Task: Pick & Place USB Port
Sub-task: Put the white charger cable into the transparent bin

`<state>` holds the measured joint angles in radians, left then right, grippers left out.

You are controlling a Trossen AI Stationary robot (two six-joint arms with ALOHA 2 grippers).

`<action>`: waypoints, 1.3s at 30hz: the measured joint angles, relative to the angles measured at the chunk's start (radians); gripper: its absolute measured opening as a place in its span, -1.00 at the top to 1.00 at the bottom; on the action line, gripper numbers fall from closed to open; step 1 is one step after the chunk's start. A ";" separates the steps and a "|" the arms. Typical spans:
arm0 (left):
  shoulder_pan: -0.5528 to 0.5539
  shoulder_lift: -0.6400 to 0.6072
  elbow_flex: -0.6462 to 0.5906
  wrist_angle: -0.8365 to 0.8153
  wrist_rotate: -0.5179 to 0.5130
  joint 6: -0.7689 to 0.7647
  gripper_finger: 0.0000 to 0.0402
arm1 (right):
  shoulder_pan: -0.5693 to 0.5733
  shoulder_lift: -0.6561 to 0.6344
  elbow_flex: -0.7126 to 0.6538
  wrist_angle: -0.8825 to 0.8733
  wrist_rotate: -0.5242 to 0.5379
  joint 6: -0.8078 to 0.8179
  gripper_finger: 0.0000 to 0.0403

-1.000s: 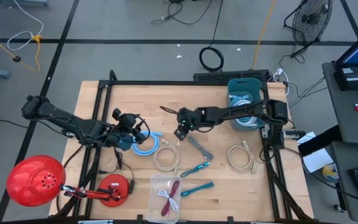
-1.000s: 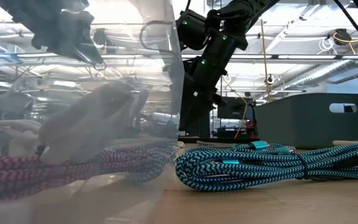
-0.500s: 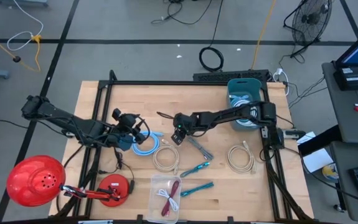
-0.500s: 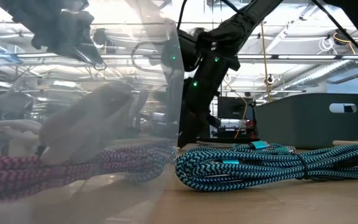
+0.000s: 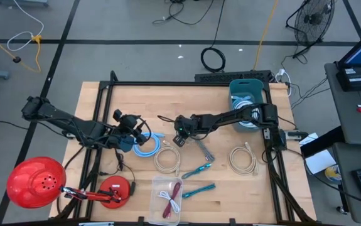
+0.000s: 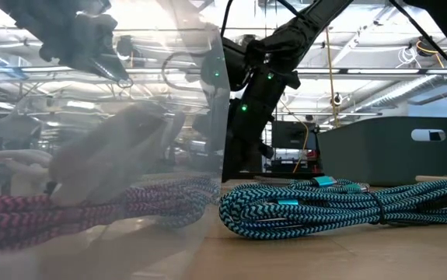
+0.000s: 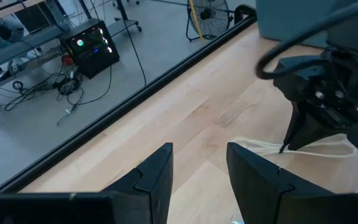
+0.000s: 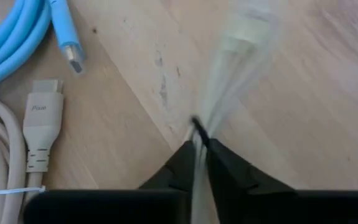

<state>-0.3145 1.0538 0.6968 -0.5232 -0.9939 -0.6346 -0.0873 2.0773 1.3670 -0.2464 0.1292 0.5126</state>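
Observation:
My right gripper reaches over mid-table, slanting down, and is shut on a thin cream cable; the left wrist view shows it above that cream strand. A cream coil lies just near of it, with a cream flat plug on the wood. A light blue coil lies to the left, its blue plug beside the cream one. My left gripper hovers open over the blue coil, nothing between its fingers. My right gripper pinches the cream cable between its two fingertips, coming from above at a slant from the table's right side. From the fingers the strand runs on over the wood; whether it is lifted there I cannot tell.
Another cream coil lies at the right, two teal cables and a clear box with a red and white cable lie near the front edge. A teal bin stands at the back right. A red lamp sits at the left.
My right gripper has come down toward the table and a little toward its left edge, ending at the cream cable beside the cream coil. The cables on the table lie as before.

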 joint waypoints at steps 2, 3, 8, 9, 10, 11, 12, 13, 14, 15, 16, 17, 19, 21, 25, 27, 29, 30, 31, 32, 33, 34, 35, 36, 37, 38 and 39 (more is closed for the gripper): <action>0.000 0.000 0.000 0.000 0.000 0.000 0.23 | 0.005 -0.017 -0.002 -0.002 0.006 -0.028 0.96; 0.000 0.000 0.000 0.000 0.000 0.000 0.23 | 0.009 -0.021 -0.003 -0.001 0.007 -0.040 0.96; 0.000 0.000 0.000 -0.001 0.000 0.001 0.23 | 0.043 -0.063 -0.007 -0.016 0.083 -0.146 0.97; 0.000 0.000 0.000 -0.002 0.000 0.001 0.23 | 0.052 -0.075 -0.007 -0.003 0.105 -0.165 0.98; 0.000 0.000 0.000 -0.003 0.000 0.001 0.23 | 0.060 -0.087 -0.003 0.019 0.122 -0.183 0.99; 0.000 0.000 0.000 -0.005 0.001 0.001 0.23 | 0.070 -0.105 -0.002 0.022 0.140 -0.198 0.99; -0.001 0.000 0.000 -0.006 0.001 0.001 0.23 | 0.081 -0.125 -0.003 0.017 0.160 -0.217 0.99; -0.001 0.000 0.000 -0.006 0.001 0.001 0.23 | 0.094 -0.144 -0.006 0.007 0.181 -0.235 0.99; -0.001 0.000 0.000 -0.006 0.001 0.001 0.23 | 0.106 -0.160 -0.007 0.022 0.190 -0.257 1.00; -0.001 0.000 0.000 -0.006 0.001 0.001 0.23 | 0.118 -0.177 -0.004 0.054 0.189 -0.276 1.00; -0.001 0.000 0.000 -0.006 0.001 0.001 0.23 | 0.133 -0.200 -0.003 0.061 0.192 -0.298 1.00; -0.001 0.000 0.000 -0.006 0.001 0.000 0.23 | 0.151 -0.227 -0.003 0.051 0.198 -0.324 1.00; -0.001 0.000 0.000 -0.009 0.002 0.000 0.23 | 0.188 -0.269 -0.003 0.066 0.211 -0.384 1.00; -0.001 0.000 0.000 -0.012 0.002 -0.001 0.23 | 0.227 -0.311 -0.002 0.061 0.211 -0.435 1.00; -0.001 0.000 0.000 -0.014 0.006 -0.003 0.23 | 0.297 -0.382 -0.003 0.069 0.135 -0.502 1.00; -0.001 0.000 0.000 -0.014 0.006 -0.003 0.23 | 0.319 -0.409 -0.003 0.068 0.010 -0.532 1.00; -0.001 0.000 0.000 -0.013 0.006 -0.003 0.23 | 0.341 -0.420 -0.003 0.067 -0.129 -0.594 1.00; -0.001 0.000 0.000 -0.013 0.006 -0.003 0.23 | 0.352 -0.421 -0.003 0.066 -0.188 -0.644 1.00; -0.001 0.000 0.000 -0.013 0.006 -0.003 0.23 | 0.365 -0.421 -0.003 0.063 -0.234 -0.711 1.00; -0.001 0.000 0.000 -0.013 0.006 -0.003 0.23 | 0.380 -0.420 -0.003 0.054 -0.272 -0.788 1.00; -0.001 0.000 0.000 -0.013 0.006 -0.003 0.23 | 0.394 -0.420 -0.003 0.041 -0.296 -0.864 1.00; -0.001 0.000 0.000 -0.013 0.006 -0.003 0.23 | 0.409 -0.416 -0.003 0.035 -0.312 -0.932 1.00; -0.001 0.000 0.000 -0.013 0.005 -0.002 0.23 | 0.423 -0.407 -0.002 0.038 -0.313 -0.995 1.00; -0.001 0.000 0.000 -0.013 0.005 -0.002 0.23 | 0.435 -0.395 -0.002 0.039 -0.310 -1.055 1.00; -0.001 0.000 0.000 -0.013 0.005 -0.002 0.23 | 0.448 -0.387 -0.002 0.035 -0.304 -1.114 1.00; -0.001 0.000 0.000 -0.013 0.003 -0.002 0.23 | 0.460 -0.379 -0.003 0.032 -0.287 -1.159 1.00; -0.001 0.000 0.000 -0.014 0.002 -0.002 0.23 | 0.468 -0.367 -0.003 0.042 -0.285 -1.201 1.00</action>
<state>-0.3157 1.0534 0.6971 -0.5368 -0.9922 -0.6369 0.3807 1.7105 1.3640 -0.2044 -0.1558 -0.6881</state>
